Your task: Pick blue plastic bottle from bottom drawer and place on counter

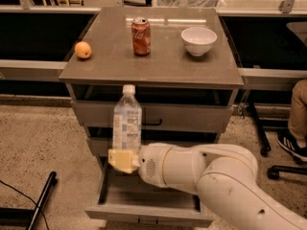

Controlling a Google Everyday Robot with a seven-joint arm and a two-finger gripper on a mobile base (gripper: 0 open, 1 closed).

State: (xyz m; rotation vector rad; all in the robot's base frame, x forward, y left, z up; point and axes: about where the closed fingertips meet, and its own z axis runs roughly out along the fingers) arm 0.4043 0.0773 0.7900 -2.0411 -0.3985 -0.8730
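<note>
My gripper [122,159] is shut on the base of the blue plastic bottle [127,121] and holds it upright above the open bottom drawer [144,205]. The bottle is translucent with a pale label and a white cap. Its cap reaches up to the front edge of the counter [158,61], in front of the upper drawers. My white arm [211,181] comes in from the lower right over the drawer.
On the counter stand a red soda can [141,36], a white bowl [198,40] and an orange [83,50]. A chair base and a person's leg [295,123] are at the right. A dark bar [41,200] lies on the floor at the left.
</note>
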